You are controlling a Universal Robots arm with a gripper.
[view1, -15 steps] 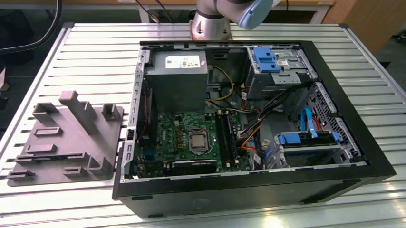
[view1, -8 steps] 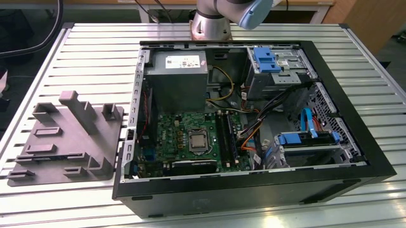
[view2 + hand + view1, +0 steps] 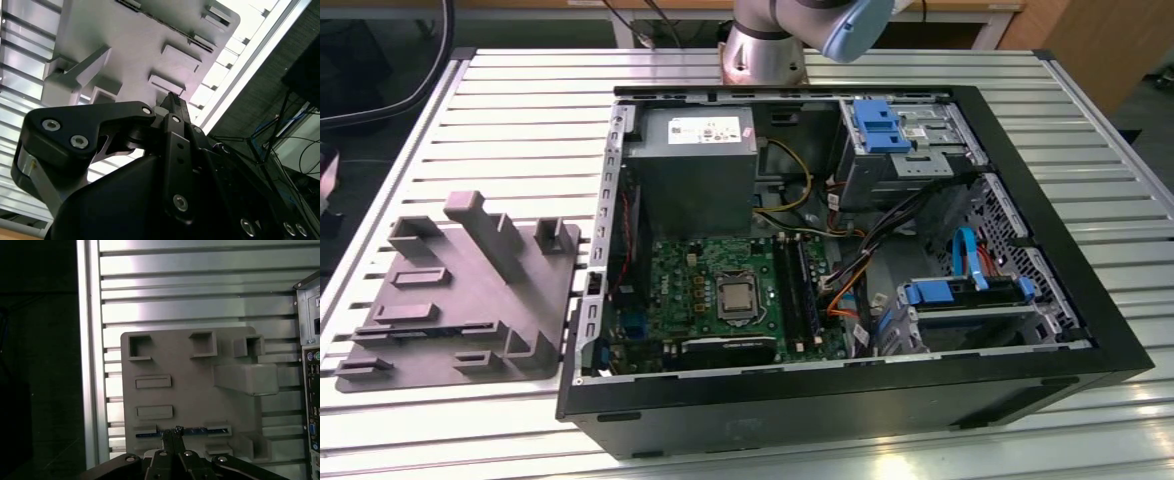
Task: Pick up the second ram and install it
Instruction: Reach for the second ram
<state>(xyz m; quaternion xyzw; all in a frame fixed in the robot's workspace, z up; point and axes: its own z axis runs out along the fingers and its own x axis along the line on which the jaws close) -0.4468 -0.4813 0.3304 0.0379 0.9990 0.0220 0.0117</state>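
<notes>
In the first wrist view a thin dark strip with blue spots, the second ram (image 3: 197, 430), stands on edge in a long slot of the grey plastic tray (image 3: 190, 390). My gripper (image 3: 173, 432) hangs above that slot, its two black fingers pressed together with nothing between them; the fingertips cover the strip's middle. In the second wrist view the gripper (image 3: 173, 101) is again shut, well above the tray (image 3: 135, 45). The exterior view has the tray (image 3: 460, 300) at its left, beside the open computer case (image 3: 854, 400).
Inside the case lie the green motherboard (image 3: 687, 275), a long black stick (image 3: 798, 290) seated in its slot, a grey power supply (image 3: 690, 170), blue drive brackets (image 3: 881, 125) and loose cables (image 3: 854, 270). The ribbed metal table (image 3: 520, 130) carries everything. The arm's base (image 3: 767, 45) stands behind the case.
</notes>
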